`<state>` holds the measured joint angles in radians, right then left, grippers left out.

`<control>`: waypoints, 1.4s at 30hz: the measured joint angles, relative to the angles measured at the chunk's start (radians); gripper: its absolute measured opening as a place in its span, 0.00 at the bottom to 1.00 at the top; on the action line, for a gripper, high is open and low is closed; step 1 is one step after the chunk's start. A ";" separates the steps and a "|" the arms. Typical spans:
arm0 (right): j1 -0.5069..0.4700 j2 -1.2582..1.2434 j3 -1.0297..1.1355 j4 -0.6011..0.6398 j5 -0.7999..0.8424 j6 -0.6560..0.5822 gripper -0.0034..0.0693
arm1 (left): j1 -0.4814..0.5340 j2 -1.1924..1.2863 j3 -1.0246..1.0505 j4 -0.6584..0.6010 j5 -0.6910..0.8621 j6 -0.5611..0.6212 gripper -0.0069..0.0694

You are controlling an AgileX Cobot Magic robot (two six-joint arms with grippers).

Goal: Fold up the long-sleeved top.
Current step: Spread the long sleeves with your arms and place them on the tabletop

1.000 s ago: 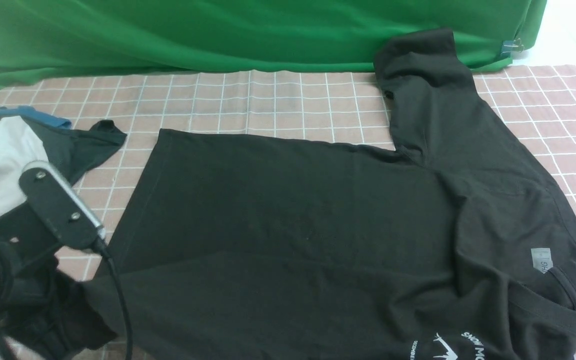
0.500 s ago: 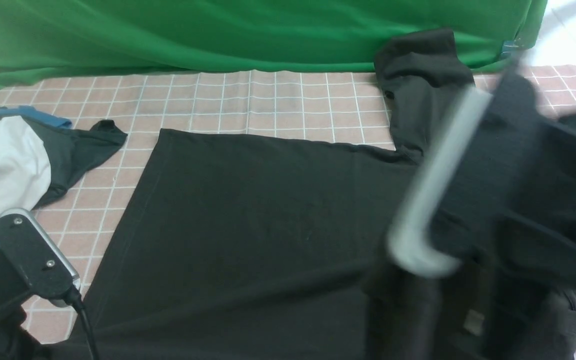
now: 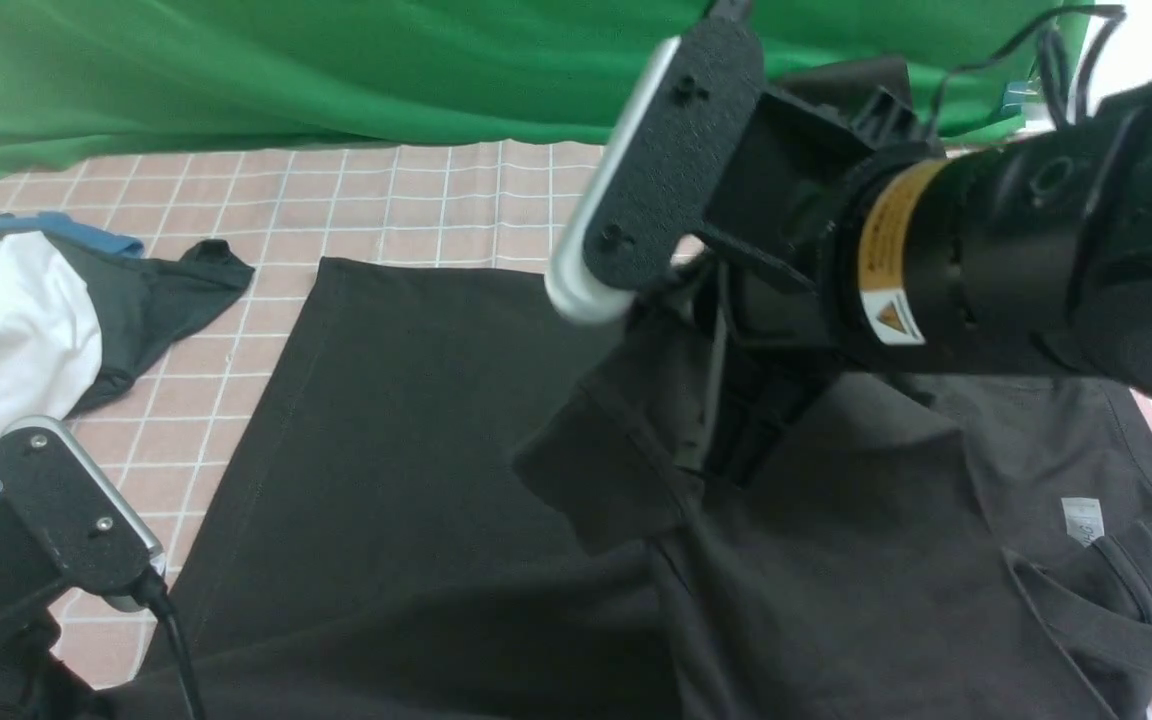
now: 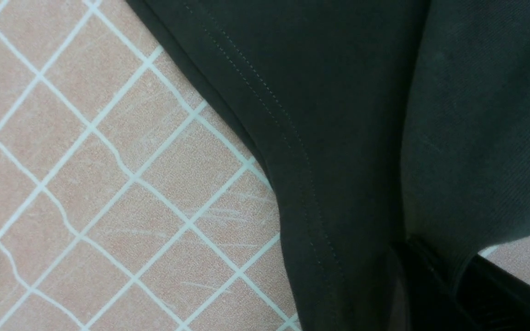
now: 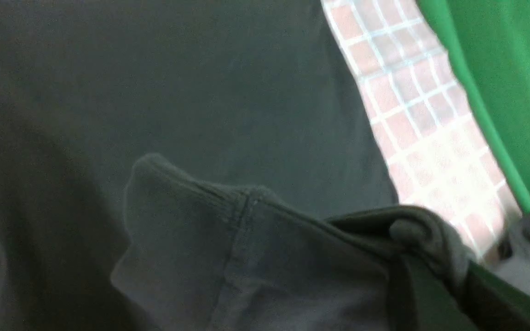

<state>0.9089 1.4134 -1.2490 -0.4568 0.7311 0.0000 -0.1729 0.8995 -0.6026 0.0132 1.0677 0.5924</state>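
Though near top [image 3: 386, 400] — white garment [image 3: 6, 330]

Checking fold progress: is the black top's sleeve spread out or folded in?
Partly folded in: the sleeve is lifted over the body of the top, pinched in the shut right hand, not laid flat yet.

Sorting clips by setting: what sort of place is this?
Probably a lab or studio set-up, not a home: a green backdrop, a checked table cover, and spare garments beside the top.
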 joint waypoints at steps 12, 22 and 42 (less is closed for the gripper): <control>-0.009 0.030 -0.111 0.135 -0.038 -0.169 0.12 | 0.000 0.000 0.000 -0.013 0.000 -0.003 0.14; -0.118 0.229 -0.112 0.144 -0.157 -0.204 0.27 | 0.000 0.000 0.000 -0.013 -0.004 -0.003 0.14; -0.102 0.327 -0.094 0.354 0.019 -0.281 0.67 | 0.000 0.000 0.000 -0.039 -0.059 -0.007 0.14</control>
<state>0.8071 1.7407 -1.3427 -0.1030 0.7498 -0.2813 -0.1729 0.8995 -0.6026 -0.0259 1.0087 0.5856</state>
